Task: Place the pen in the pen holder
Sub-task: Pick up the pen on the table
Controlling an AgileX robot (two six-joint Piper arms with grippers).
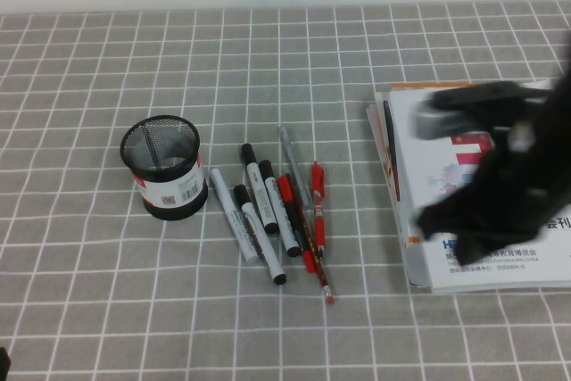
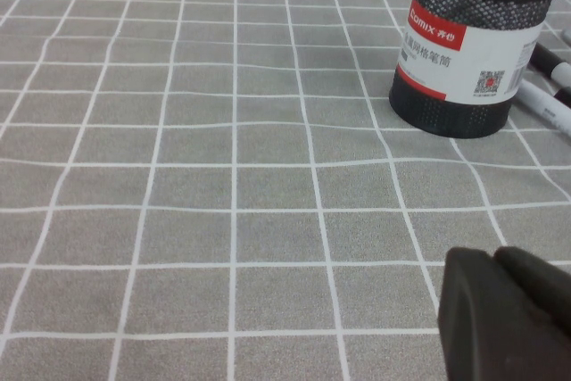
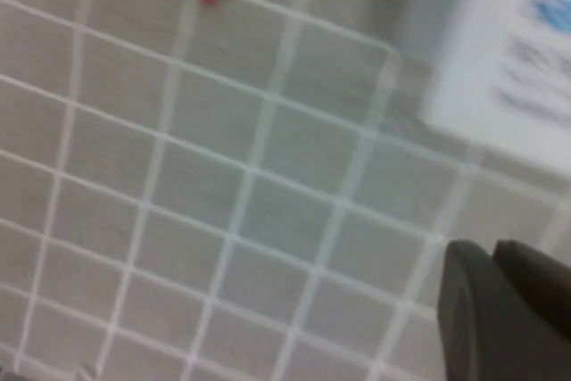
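High view: the pen [image 1: 318, 205] lies flat on the grey checked tablecloth [image 1: 89, 292], rightmost in a loose fan of writing gear, right of the black wire-mesh pen holder [image 1: 163, 169], which stands upright and apart from it w/ white markers [image 1: 234, 226] and black-capped markers [image 1: 272, 198] in between. A thin red pencil [image 1: 310, 240] runs just beside the pen, prob touching near the lower end; a grey pen [image 1: 293, 162] sits up-left of it. Handling call: the pen looks light, stiff, smooth plastic, so likely slippery and prone to roll; best grip is mid-barrel, across the long axis, clear of the clip, w/ care not to pinch the pencil too. The right gripper [image 1: 500, 194] is a blurred black mass over the stack of booklets [image 1: 464, 247] at the right edge, well apart from the pen, which lies to its left; its open/closed state can't be told. Left gripper is just a dark sliver at the bottom-left edge here. Left wrist view: the holder fills the top corner, label facing the cam, marker ends beside it; left gripper [image 2: 508, 314] shows only as a dark finger edge low over bare cloth, near the holder, state can't tell; no pen in frame. Right wrist view: blurred cloth, booklet corner, a red tip at the frame edge, prob the pencil's end; no pen visible.
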